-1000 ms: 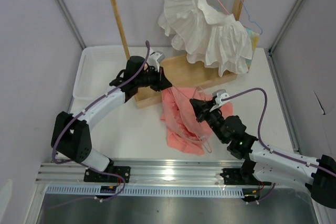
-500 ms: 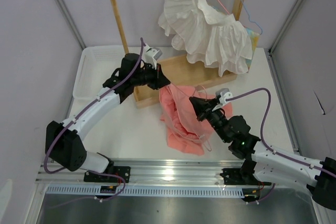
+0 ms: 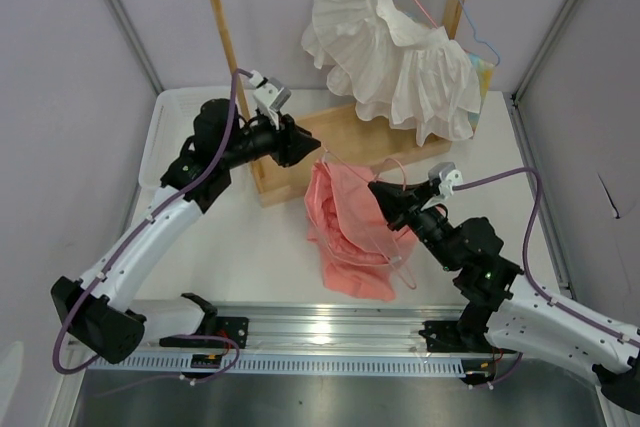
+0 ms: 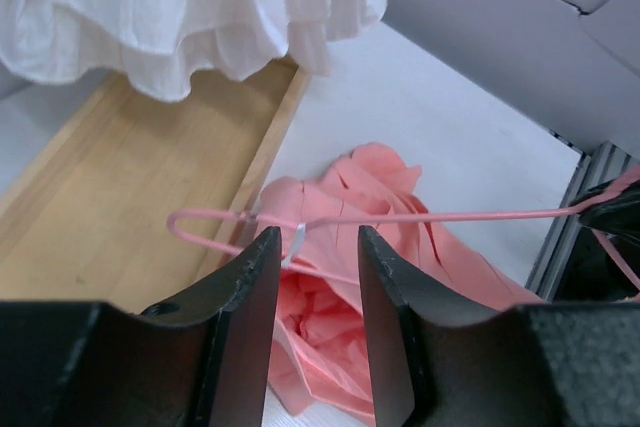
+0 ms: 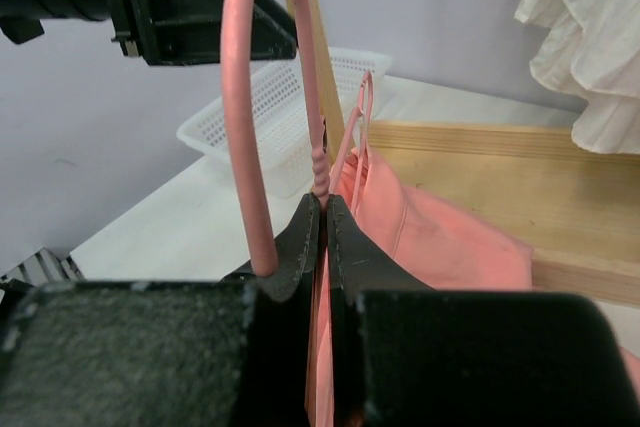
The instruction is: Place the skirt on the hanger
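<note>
The salmon-pink skirt [image 3: 345,229] hangs bunched above the table in front of the wooden rack, draped round the pale-pink wire hanger [image 5: 245,97]. My right gripper [image 3: 381,190] is shut on the hanger's twisted neck [image 5: 321,179], and the hook curves up over its fingers. In the left wrist view one hanger arm [image 4: 450,215] runs across above the skirt [image 4: 400,277]. My left gripper [image 3: 306,150] hovers at the skirt's upper left, just off the cloth. It [image 4: 318,237] stands open with nothing between its fingers.
A wooden rack [image 3: 340,132] stands at the back, with a white ruffled garment [image 3: 395,52] and a light-blue hanger [image 3: 482,44] on its rail. A white basket [image 3: 180,127] sits at the back left. A metal rail [image 3: 330,325] runs along the near edge.
My left gripper has opened, let go of the skirt and drawn back up and to the left. The right gripper has shifted slightly right, still holding the hanger.
</note>
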Motion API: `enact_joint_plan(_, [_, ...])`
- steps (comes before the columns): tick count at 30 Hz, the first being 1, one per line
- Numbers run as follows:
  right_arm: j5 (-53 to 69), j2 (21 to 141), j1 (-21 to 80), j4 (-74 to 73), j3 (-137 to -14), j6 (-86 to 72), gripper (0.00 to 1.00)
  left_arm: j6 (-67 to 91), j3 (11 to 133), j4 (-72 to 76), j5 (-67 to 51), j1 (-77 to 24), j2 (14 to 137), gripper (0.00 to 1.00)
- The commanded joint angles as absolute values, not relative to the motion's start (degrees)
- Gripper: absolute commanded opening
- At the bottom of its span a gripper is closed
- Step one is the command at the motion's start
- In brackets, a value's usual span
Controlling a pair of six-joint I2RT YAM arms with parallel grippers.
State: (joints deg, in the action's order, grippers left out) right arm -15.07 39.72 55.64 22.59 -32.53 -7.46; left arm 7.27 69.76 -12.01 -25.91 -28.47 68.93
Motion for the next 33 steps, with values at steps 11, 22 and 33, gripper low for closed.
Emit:
enact_joint_plan(11, [-8.1, 37.9, 55.3, 16.2, -43.0, -9.2, 0.00, -18.7, 91.7, -34.0, -33.9, -39.2, 76.8, 0.45])
enact_joint_plan(22, [-8.3, 36.2, 55.1, 13.6, -43.4, -11.1, 0.00, -22.4, 78.8, -28.3, -22.4, -48.5, 71.7, 0.47])
enact_joint_plan(33, [-8.4, 36.4, 55.1, 12.2, -44.5, -11.3, 0.00, -25.7, 74.3, -21.9, -19.4, -50.7, 72.0, 0.48])
